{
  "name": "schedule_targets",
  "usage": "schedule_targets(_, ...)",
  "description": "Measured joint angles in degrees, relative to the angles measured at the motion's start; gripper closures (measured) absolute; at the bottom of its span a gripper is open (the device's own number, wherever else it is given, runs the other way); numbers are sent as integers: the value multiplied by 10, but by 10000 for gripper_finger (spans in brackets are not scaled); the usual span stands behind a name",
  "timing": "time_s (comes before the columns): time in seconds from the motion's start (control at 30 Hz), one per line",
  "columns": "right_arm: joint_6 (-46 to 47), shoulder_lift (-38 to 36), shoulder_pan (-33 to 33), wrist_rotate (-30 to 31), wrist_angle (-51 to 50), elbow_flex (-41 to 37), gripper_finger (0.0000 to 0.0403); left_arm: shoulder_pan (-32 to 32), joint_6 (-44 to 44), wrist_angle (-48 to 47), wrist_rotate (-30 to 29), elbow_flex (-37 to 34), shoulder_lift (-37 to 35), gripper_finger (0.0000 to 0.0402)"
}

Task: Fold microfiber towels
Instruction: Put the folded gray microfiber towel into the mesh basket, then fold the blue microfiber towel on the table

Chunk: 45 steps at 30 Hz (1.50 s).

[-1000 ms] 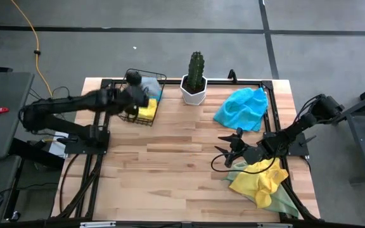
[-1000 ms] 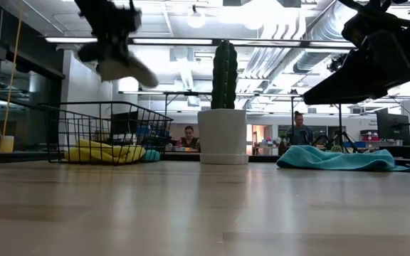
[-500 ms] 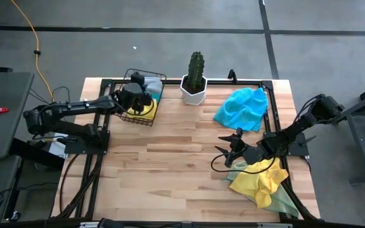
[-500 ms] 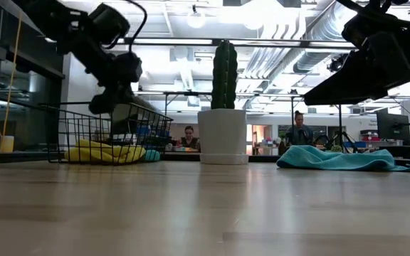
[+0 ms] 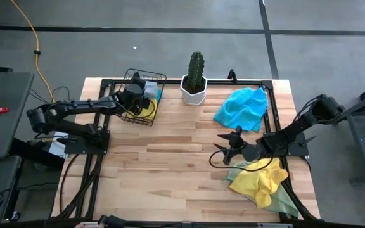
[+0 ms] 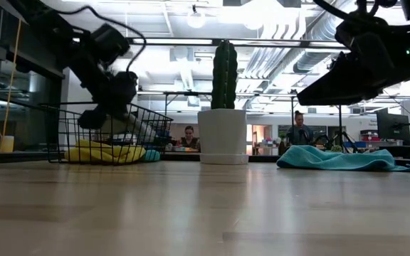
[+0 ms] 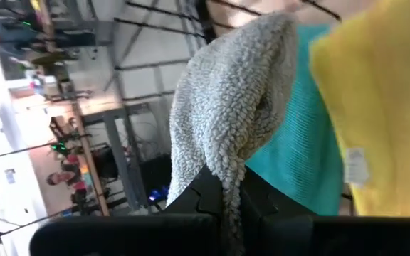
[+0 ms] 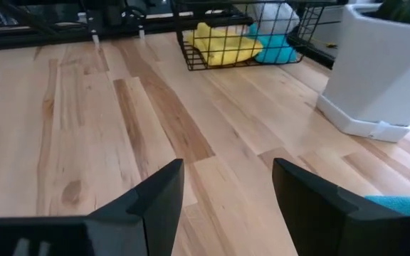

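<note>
High view: towels [image 5: 149, 104] in basket [image 5: 130, 118].

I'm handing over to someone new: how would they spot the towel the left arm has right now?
Start at the potted cactus on the table's far edge; the wire basket stands beside it, toward the left arm. The left gripper, jaws shut, pinches the grey towel there. It is the only grey, nubbly cloth, above the yellow towel and turquoise towel.

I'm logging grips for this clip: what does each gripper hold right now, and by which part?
The left gripper pinches a grey towel by a bunched fold, at the wire basket. The right gripper is open, holding nothing.
</note>
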Motion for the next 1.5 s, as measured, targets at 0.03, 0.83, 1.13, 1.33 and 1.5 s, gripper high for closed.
schedule_targets(0.03, 0, 0, -3, -8, 0, 0, 195, 1, 0, -1, -4, 0, 12, 401)
schedule_targets(0.83, -1, 0, -10, -31, 2, 0, 195, -10, -62, -20, -59, 12, 97, 297)
schedule_targets(1.13, 0, 0, -10, -31, 2, 0, 195, -13, -217, -218, -6, 118, 97, 245)
schedule_targets(1.33, 0, 0, -10, -31, 2, 0, 195, -13, -300, -342, 25, 188, 97, 243)
schedule_targets(1.5, -1, 0, -10, -31, 2, 0, 195, -22, -353, -436, 30, 276, 95, 244)
